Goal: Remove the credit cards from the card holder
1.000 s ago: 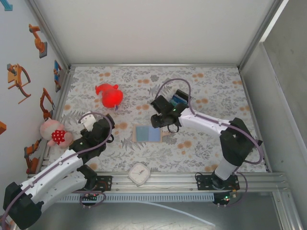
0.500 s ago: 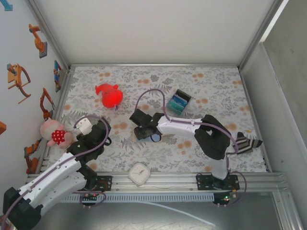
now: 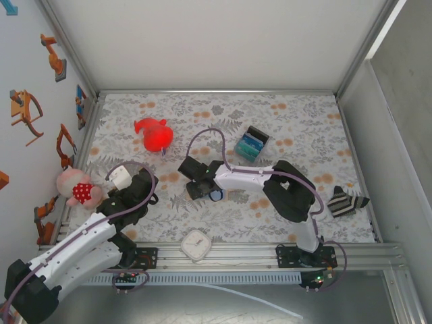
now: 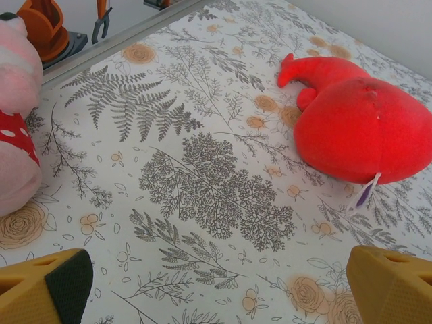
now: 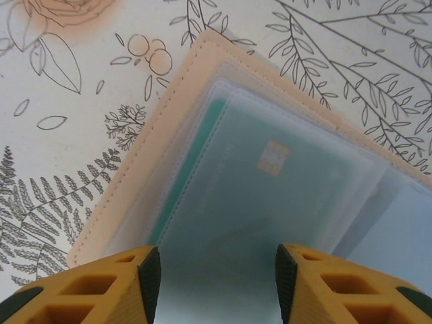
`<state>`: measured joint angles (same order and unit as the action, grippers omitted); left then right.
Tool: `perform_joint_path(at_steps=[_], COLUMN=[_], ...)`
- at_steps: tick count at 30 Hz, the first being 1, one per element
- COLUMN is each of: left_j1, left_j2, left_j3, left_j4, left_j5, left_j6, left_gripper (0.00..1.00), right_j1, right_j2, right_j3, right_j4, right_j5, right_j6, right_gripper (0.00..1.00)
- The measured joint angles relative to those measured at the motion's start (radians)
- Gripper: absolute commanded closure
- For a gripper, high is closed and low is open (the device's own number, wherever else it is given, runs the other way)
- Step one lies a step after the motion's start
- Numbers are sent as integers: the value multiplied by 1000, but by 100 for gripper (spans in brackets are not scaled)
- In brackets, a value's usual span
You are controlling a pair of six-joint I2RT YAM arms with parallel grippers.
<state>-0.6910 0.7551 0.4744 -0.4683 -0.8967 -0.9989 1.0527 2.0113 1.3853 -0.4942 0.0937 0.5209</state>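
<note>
Two tools of mine sit over the floral worktop (image 3: 304,135). My left tool (image 4: 223,283), at 8 o'clock, gapes wide. My right tool (image 5: 212,277), half-spread, hovers above the tan card holder (image 5: 202,115) near centre, with a teal credit card (image 5: 283,196) sleeved inside it.

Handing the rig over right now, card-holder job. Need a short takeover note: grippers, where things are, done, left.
Left gripper: open, empty, over bare table between the pink plush and the red plush.
Right gripper: jaws apart, nothing clamped, just above the open card holder mid-table.
Credit cards: one teal with a gold chip sits inside the holder under clear plastic; another teal edge shows behind it.
Done: holder lies open, right arm in position.
Left: pull the cards out. A blue-and-teal block lies apart, beyond the holder; cannot tell what it is.
</note>
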Motion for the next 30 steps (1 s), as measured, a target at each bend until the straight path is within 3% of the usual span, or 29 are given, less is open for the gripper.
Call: perform_joint_path(at_steps=[4,14,30], left_j1=[0,0,0], left_j2=[2,8,-7], left_j3=[0,0,0], left_j4=[-1,-3,-19], left_j5=[0,3,18], left_j6=[-1,-3,1], left_gripper=[3,3,3], right_j1=[0,0,-1], right_j2=[3,10,-3], right_j3=[0,0,-35], right_j4=[3,3,38], right_j5=[-16,-30,5], right_j6=[-6,-16,-84], right_gripper=[43,45,66])
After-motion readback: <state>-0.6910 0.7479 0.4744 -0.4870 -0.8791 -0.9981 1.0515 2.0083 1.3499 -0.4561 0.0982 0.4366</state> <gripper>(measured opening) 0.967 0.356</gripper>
